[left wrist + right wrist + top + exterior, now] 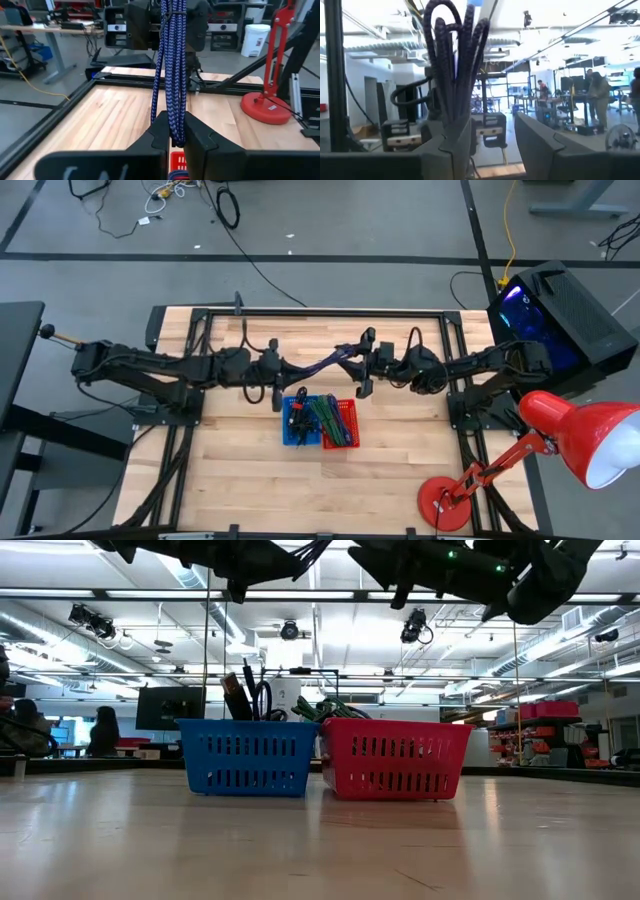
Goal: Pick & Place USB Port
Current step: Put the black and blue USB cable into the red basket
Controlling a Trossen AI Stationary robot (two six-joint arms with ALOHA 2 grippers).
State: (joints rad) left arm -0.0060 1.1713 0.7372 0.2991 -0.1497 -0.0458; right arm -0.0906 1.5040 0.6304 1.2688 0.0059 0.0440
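Braided cable [335,361] hung stretched between both arms, above the table behind the blue basket [296,423] and red basket [341,425]. Clamped tight in left gripper [175,137]; beside one finger of the spread right gripper [492,135]. Likely to swing or snag if released unevenly.

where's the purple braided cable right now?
In the high view the purple braided cable hangs above the table's far half, stretched between the left gripper and the right gripper, just beyond the blue basket and red basket.
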